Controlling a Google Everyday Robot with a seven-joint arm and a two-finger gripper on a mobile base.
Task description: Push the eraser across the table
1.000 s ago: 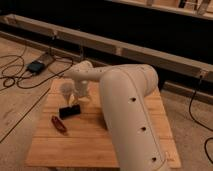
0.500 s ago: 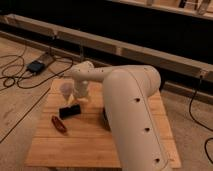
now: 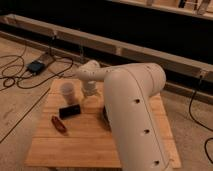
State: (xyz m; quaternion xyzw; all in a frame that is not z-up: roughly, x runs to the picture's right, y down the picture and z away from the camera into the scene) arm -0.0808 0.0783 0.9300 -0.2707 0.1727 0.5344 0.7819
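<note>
Nearest us, the small red-brown item [image 3: 59,124] lies at nine o'clock on the tabletop [image 3: 75,150]. Just beyond it, the eraser [image 3: 69,110] rests flat, left of centre, with plenty of plank ahead, so we judge the push not yet begun. At one o'clock from the eraser, our pincer [image 3: 90,96] hangs beside the paper cup [image 3: 69,92].

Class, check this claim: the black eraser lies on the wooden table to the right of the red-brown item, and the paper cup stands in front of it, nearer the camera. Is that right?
Not quite. In the camera view the cup stands behind the eraser, farther from the camera. The rest holds: the eraser lies on the table, right of the red-brown item. The gripper hangs just right of the cup.
</note>
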